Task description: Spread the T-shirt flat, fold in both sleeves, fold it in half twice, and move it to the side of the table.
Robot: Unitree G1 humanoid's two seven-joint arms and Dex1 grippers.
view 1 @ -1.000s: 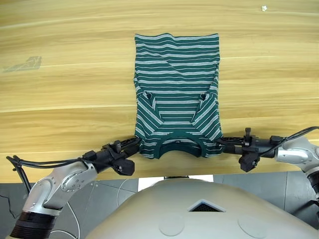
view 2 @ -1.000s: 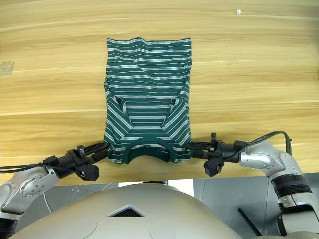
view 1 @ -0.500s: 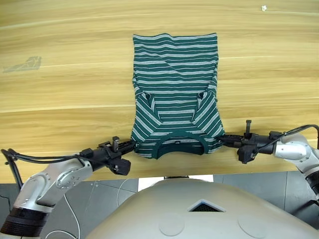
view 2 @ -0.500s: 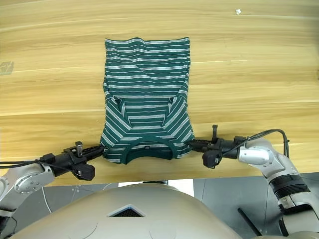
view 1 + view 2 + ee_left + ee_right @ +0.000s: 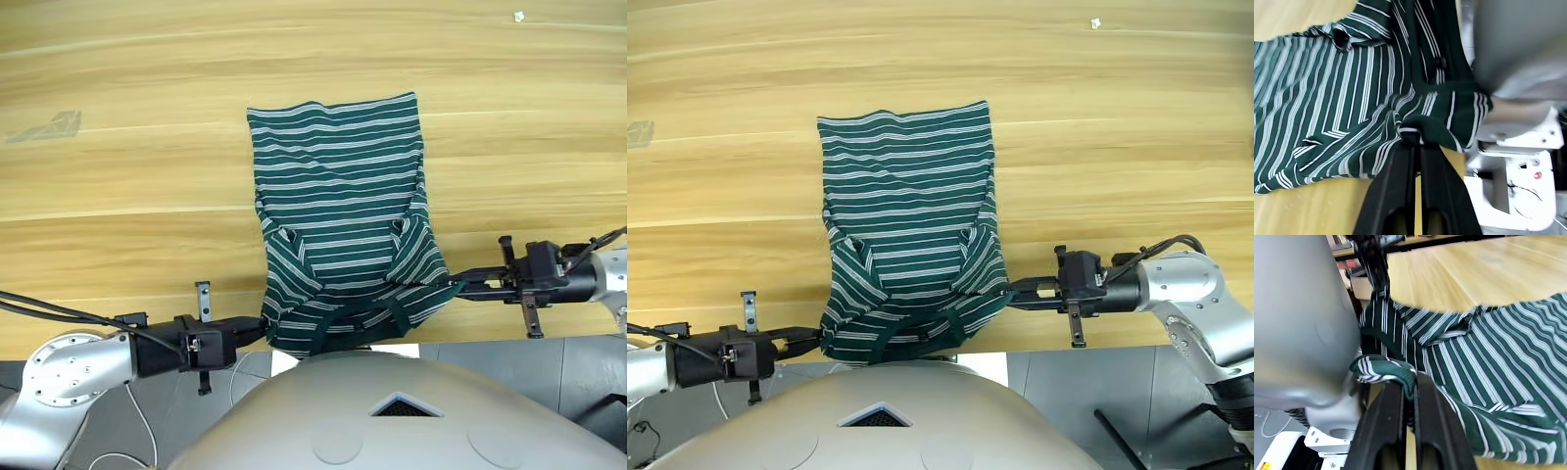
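The green T-shirt with white stripes (image 5: 338, 196) lies on the wooden table (image 5: 127, 147), sleeves folded in, its collar end lifted off the near edge. My left gripper (image 5: 263, 331) is shut on the collar end's left corner (image 5: 1413, 133). At the right corner (image 5: 1396, 374), my right gripper (image 5: 453, 288) is shut on the cloth too. Between the two grippers the collar (image 5: 358, 321) sags. The hem (image 5: 333, 106) rests flat farther out on the table.
Bare wooden tabletop lies on both sides of the shirt and beyond it. A small white scrap (image 5: 519, 16) sits at the far right. The table's near edge (image 5: 98, 348) runs just past my grippers, with grey floor below.
Both grippers have pulled back and up with the shirt's collar end, lifting it off the table. The whole shirt slid toward me and skewed slightly, hem tilting left.
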